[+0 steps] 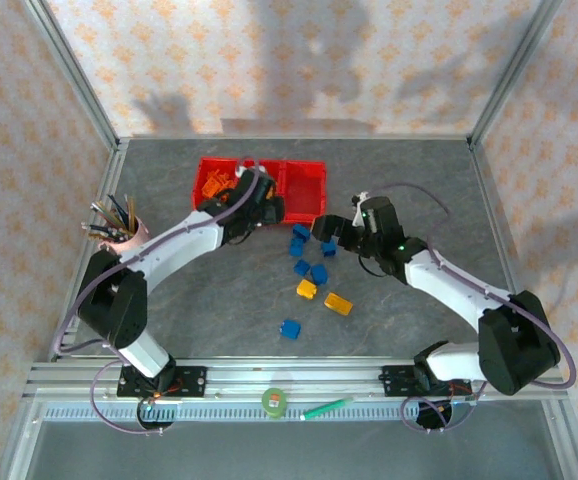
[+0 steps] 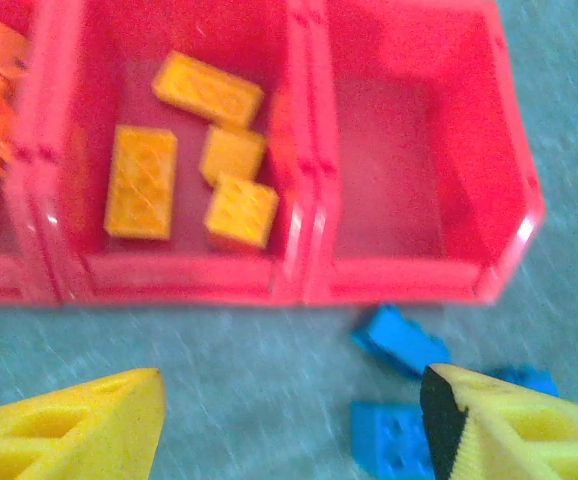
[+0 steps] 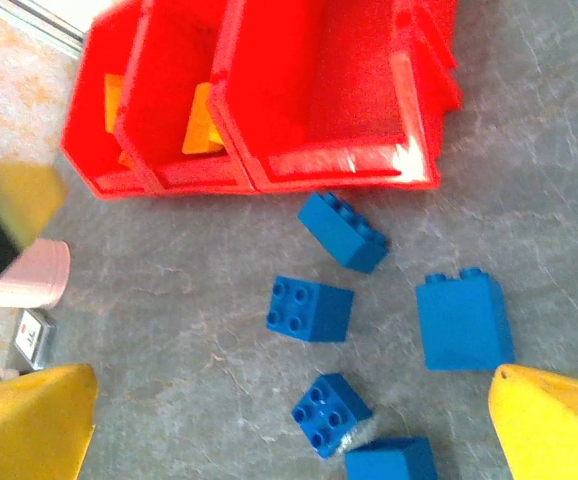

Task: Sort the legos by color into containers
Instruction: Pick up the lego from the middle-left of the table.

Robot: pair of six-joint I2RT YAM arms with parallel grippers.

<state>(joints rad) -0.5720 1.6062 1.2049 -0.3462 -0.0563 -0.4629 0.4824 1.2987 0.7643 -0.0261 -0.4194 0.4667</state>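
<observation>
My right claw hangs spread and empty over the blue bricks on the table, just before the empty bin. It's nearer than my left claw, also spread, seemingly empty.

a pink cup full of pencils stands at the left side of the grey bench. a green tape roll and a green pen lie near each other on the front metal strip. the walls have little orange flowers.
</observation>
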